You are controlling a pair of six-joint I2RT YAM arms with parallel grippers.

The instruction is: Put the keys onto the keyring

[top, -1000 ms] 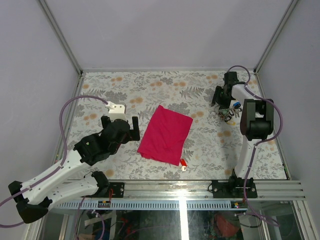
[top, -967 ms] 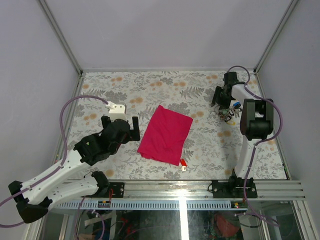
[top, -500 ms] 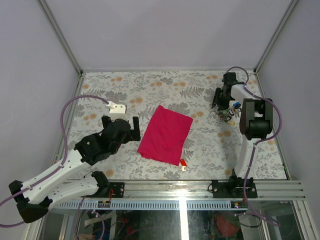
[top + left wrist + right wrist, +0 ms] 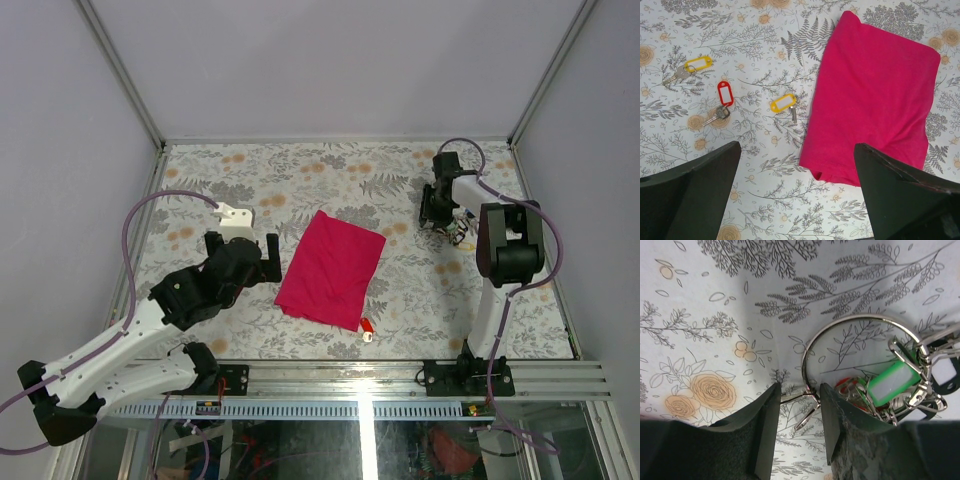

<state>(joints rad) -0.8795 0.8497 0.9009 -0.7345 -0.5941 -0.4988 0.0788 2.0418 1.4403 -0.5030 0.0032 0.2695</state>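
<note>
The keyring (image 4: 866,316) is a thin silver ring lying flat, bunched at its right with keys and a green tag (image 4: 890,382). My right gripper (image 4: 797,395) is low over the table at the far right (image 4: 437,205). It stands partly open, its jaws either side of the ring's clasp. Three loose keys lie left of the cloth in the left wrist view. One has a yellow tag (image 4: 697,63), one a red tag (image 4: 726,93), one a yellow tag (image 4: 783,102). A red-headed key (image 4: 366,326) lies by the cloth's near corner. My left gripper (image 4: 797,200) hangs wide open with nothing in it.
A magenta cloth (image 4: 331,266) lies mid-table on the floral surface. The keyring bunch (image 4: 456,230) sits close to the right arm's upright link (image 4: 510,240). Metal frame posts and walls bound the table on the back and both sides.
The right gripper has shifted a little toward the near side over the keyring and its jaws have narrowed around the ring's clasp. The left arm, cloth and loose keys have stayed put.
</note>
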